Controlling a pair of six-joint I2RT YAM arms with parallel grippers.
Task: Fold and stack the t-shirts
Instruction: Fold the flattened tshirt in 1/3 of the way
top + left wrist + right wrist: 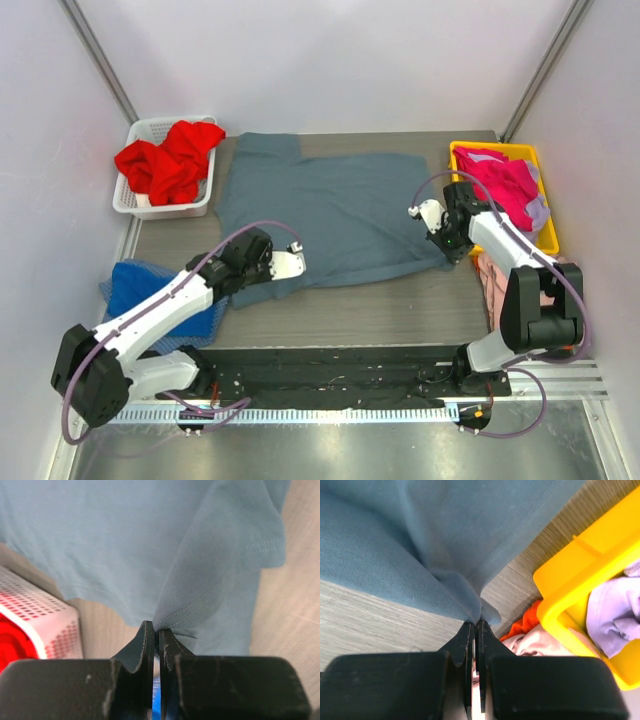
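Reaching inward, L pincer (159,628) & R pincer (476,625) each clamped tight on blue-grey t-shirt (340,210), prob. hem.

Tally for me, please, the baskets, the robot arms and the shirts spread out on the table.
Baskets: 2, white perforated plastic basket, yellow plastic basket
Robot arms: 2, left arm, right arm
Spread shirts: 1, slate blue-grey cloth t-shirt
Total: 5

I have two arms, left arm (160,315) and right arm (500,238), white shells over black joints. A mauve cable (255,223) loops along each one. My fingers (145,647) are flat black blades, scuffed and flecked with pale specks, narrowing to thin tips. Both bases (92,372) are bulky and black, on a black plate (330,365).
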